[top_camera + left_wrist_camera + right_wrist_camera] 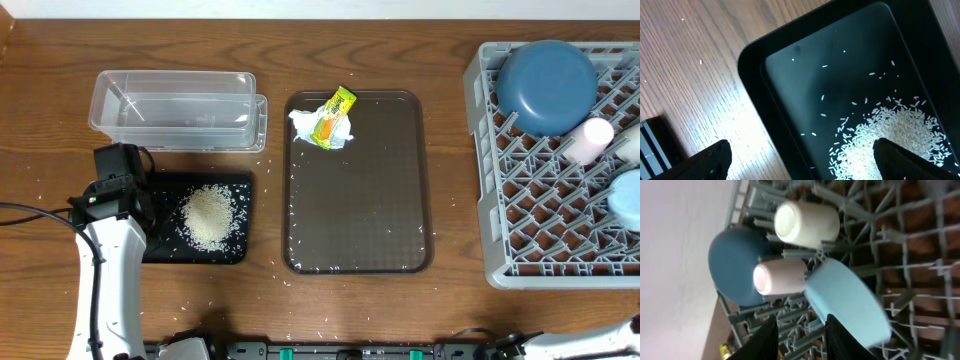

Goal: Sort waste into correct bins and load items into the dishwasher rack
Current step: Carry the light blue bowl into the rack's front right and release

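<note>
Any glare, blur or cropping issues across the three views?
Overhead: sharp, evenly lit; rack cut off at the right edge. Left wrist: bright glare on the wood beside the black tray; left fingers out of focus. Right wrist: soft overall, pink cup and white cup blurred, left side washed out white.

Wood table, tub, black tray, brown tray, rack
</note>
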